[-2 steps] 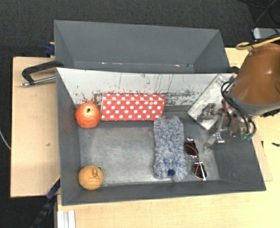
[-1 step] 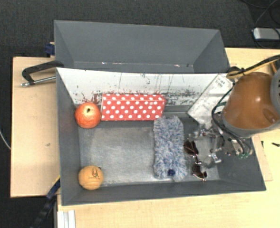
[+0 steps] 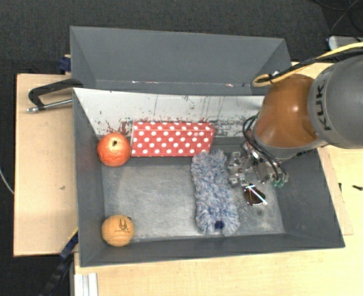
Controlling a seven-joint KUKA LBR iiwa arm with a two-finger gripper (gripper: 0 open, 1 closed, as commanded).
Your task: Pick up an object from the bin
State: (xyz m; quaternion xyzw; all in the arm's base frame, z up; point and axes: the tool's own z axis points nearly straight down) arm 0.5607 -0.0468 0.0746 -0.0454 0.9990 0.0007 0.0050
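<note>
A shaggy blue-grey cloth [image 3: 212,193] lies lengthwise right of the middle of the bin [image 3: 150,196], reaching nearly to the front wall. The gripper [image 3: 250,179] is low just beside its right edge; whether it is apart or together I cannot tell. The arm's orange cover [image 3: 286,113] sits above it. Behind the cloth, a red box with white dots [image 3: 172,139] lies along the back wall, with a red apple [image 3: 114,150] touching its left end. A tan ball [image 3: 118,230] sits in the front left corner. The grey floor is scuffed pale, and the back wall is speckled with rusty marks. The bin rests on a pale table [image 3: 230,276], with dark carpet [image 3: 21,29] beyond.
</note>
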